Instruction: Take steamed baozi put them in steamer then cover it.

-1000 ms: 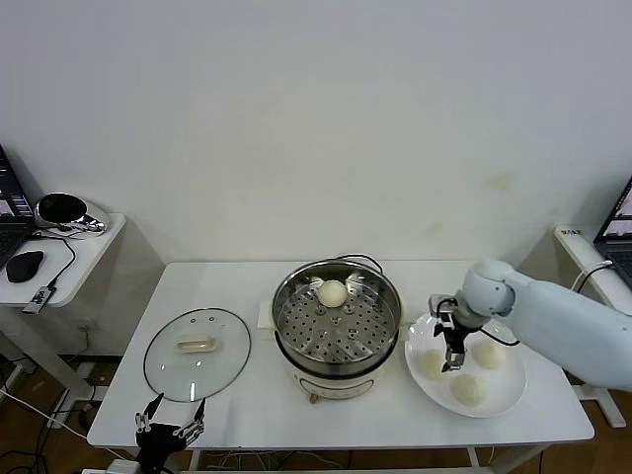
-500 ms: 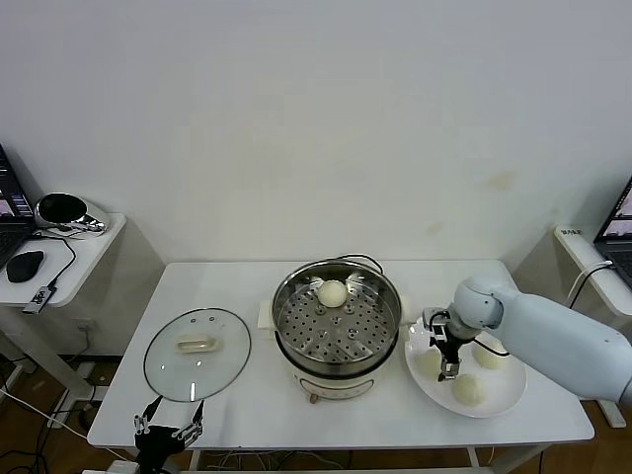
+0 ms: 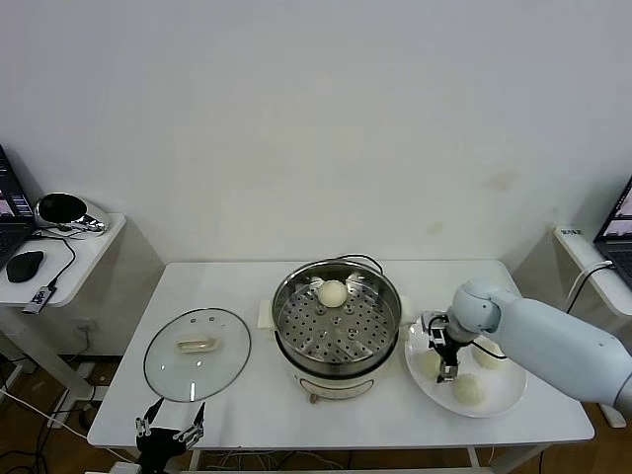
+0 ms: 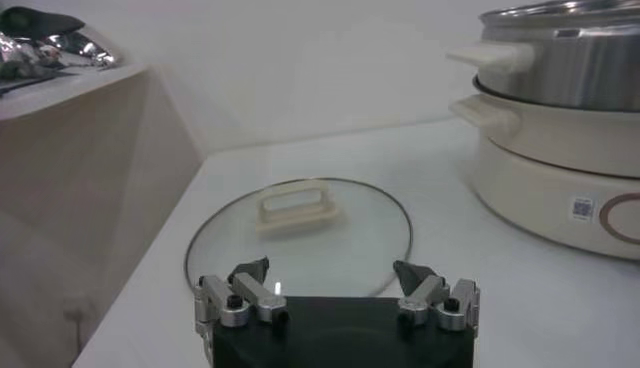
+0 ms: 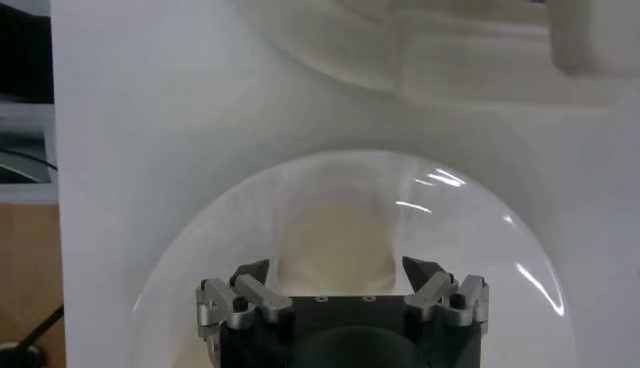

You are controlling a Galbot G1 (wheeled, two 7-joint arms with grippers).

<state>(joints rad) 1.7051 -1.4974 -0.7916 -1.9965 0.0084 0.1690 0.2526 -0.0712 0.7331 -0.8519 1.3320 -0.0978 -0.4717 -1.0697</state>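
The steamer [image 3: 337,318] stands mid-table on its cream pot base [image 3: 333,384], with one baozi [image 3: 333,292] at the back of its floor. Three more baozi lie on a white plate [image 3: 506,395] to the right: a left one [image 3: 428,364], a far one [image 3: 490,354] and a near one [image 3: 468,389]. My right gripper [image 3: 443,359] is open, low over the left one, a finger on each side; in the right wrist view that baozi [image 5: 335,235] sits between the jaws of my gripper [image 5: 337,272]. The cover [image 3: 197,354] lies flat at the left. My left gripper [image 3: 170,432] is open and parked at the front edge.
In the left wrist view the cover [image 4: 300,235] lies just ahead of my left gripper [image 4: 333,272], with the steamer [image 4: 560,50] beyond to one side. A side shelf [image 3: 59,247] holds a mouse and a shiny object. A laptop [image 3: 617,222] stands far right.
My right gripper has moved down over the plate, settling around the left baozi. The left arm has barely moved.
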